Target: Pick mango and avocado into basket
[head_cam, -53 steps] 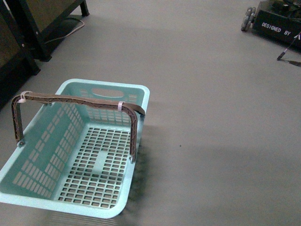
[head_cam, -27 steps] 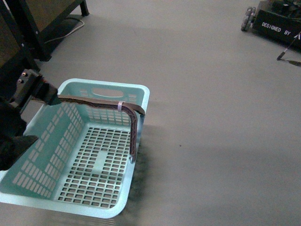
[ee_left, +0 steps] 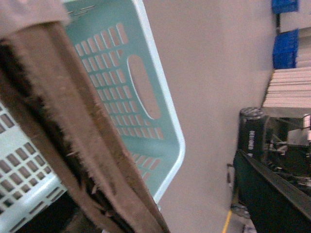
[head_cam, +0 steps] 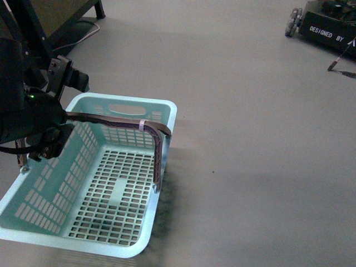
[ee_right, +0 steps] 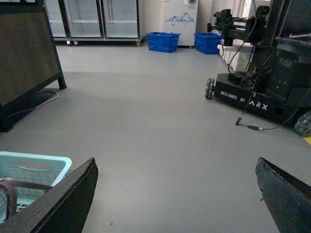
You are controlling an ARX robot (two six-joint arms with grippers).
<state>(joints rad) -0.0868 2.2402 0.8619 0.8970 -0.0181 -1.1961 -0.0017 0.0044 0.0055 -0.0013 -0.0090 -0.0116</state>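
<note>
The basket sat on the floor at the near left, its handle arching across its middle. The left arm hung over the basket's left side, at the handle's left end. A rack stood far left behind the basket, with a cable lying beside it. A wheeled machine stood far right, well apart.

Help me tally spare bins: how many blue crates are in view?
2. The first blue crate sits on the floor at the room's far end; the second blue crate is beside it, nearer the black rig. Others may hide behind that rig.
</note>
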